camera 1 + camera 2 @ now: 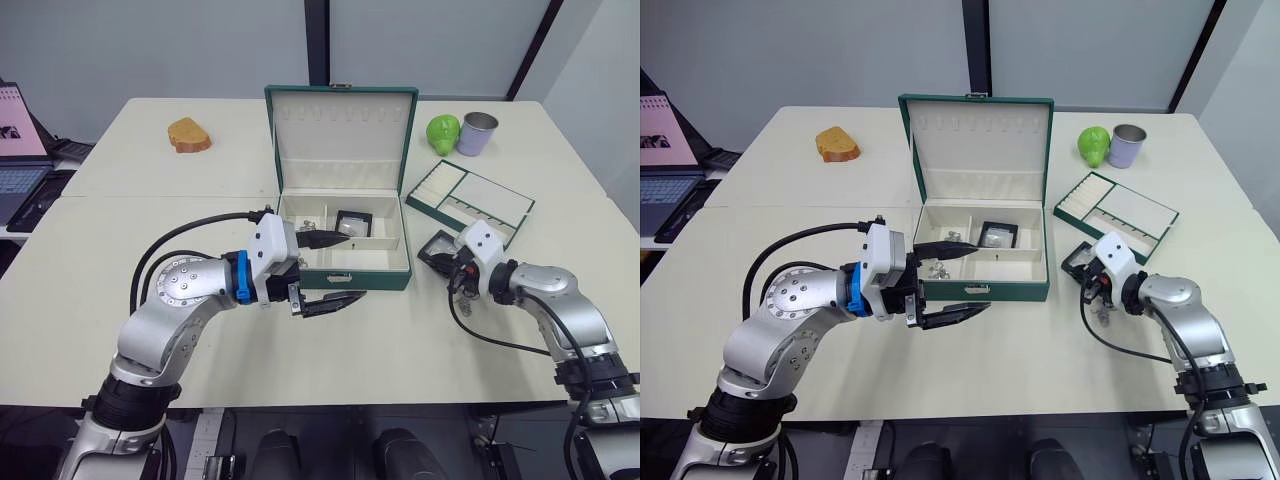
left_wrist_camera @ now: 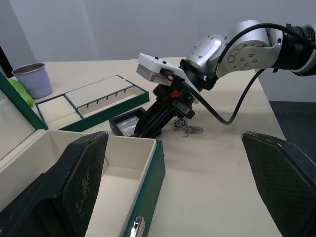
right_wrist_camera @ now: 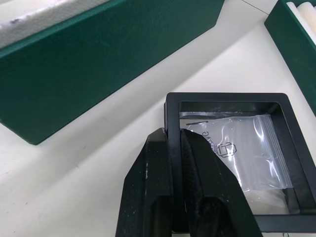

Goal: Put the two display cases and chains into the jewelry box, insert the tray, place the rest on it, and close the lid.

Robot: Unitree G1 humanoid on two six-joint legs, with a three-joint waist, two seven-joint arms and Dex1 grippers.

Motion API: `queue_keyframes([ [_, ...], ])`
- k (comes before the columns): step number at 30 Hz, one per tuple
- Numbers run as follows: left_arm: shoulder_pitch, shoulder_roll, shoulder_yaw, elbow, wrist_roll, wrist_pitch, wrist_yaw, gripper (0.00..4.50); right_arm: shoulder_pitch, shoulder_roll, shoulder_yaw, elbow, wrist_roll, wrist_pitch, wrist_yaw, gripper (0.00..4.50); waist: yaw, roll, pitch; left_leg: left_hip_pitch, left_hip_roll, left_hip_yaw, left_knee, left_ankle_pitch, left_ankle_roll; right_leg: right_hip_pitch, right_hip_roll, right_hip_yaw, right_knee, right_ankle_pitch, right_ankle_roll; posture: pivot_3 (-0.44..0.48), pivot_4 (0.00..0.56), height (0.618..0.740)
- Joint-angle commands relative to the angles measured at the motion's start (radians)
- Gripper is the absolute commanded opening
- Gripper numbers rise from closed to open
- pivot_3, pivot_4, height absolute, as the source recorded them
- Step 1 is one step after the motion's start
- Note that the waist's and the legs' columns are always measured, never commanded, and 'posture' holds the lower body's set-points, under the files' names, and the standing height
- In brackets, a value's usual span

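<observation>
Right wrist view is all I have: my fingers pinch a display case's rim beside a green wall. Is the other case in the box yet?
Observer: Yes, the other display case lies in a rear compartment of the jewelry box.
Operator: Is the lid up, or do I need to open it?
Observer: The lid stands open, upright behind the compartments.
Operator: Where is the left gripper?
Observer: The left gripper is open at the box's front left, with one finger over the interior and the other in front of the front wall.
</observation>
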Motion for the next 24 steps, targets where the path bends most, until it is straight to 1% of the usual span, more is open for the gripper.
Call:
queue_keyframes([
  [1,0.009,-0.009,0.008,-0.019,0.003,-0.028,0.01,4.5,-0.015,-0.016,-0.026,-0.012,0.025,-0.016,0.019,0.02,0.0,0.0,0.0,0.0,0.0,0.0,0.0,0.0,0.0,0.0,0.0,0.0,0.0,0.0,0.0,0.0,0.15,0.74],
  [5,0.023,-0.021,0.032,-0.02,0.004,-0.026,0.046,4.5,-0.033,-0.047,-0.037,-0.038,0.053,-0.006,0.069,0.02,0.0,0.0,0.0,0.0,0.0,0.0,0.0,0.0,0.0,0.0,0.0,0.0,0.0,0.0,0.0,0.0,0.15,0.74],
  [8,0.041,-0.015,0.073,-0.033,-0.018,-0.002,0.077,4.5,-0.063,-0.102,-0.05,-0.071,0.091,0.034,0.129,0.02,0.001,0.0,0.0,0.0,0.0,0.0,0.0,0.0,0.0,0.0,0.0,0.0,0.0,0.0,0.0,0.0,0.15,0.74],
  [13,0.134,0.006,0.156,-0.1,-0.057,0.037,0.131,4.5,-0.144,-0.202,-0.056,-0.131,0.175,0.12,0.24,0.02,-0.001,0.0,0.0,0.0,0.0,0.0,0.0,0.0,0.0,0.0,0.0,0.001,0.0,0.0,0.0,0.0,0.15,0.74],
  [16,0.189,0.016,0.196,-0.145,-0.077,0.06,0.165,4.5,-0.199,-0.23,-0.038,-0.154,0.212,0.158,0.287,0.02,-0.001,0.0,0.0,0.0,0.0,0.0,-0.001,0.0,0.0,0.0,0.0,0.0,0.0,0.0,0.0,0.0,0.15,0.74],
  [22,0.319,0.021,0.278,-0.225,-0.12,0.092,0.23,4.5,-0.375,-0.201,0.058,-0.132,0.254,0.253,0.37,0.02,-0.002,0.0,0.0,0.0,0.001,0.0,-0.001,0.0,0.0,-0.001,0.0,0.001,0.0,0.0,0.0,0.0,0.15,0.74],
  [24,0.354,0.019,0.298,-0.238,-0.12,0.085,0.246,4.5,-0.447,-0.159,0.09,-0.079,0.248,0.286,0.359,0.02,-0.002,0.0,0.0,0.0,0.001,-0.001,-0.001,0.0,0.0,-0.001,0.0,0.001,0.0,0.0,0.0,0.0,0.15,0.74],
])
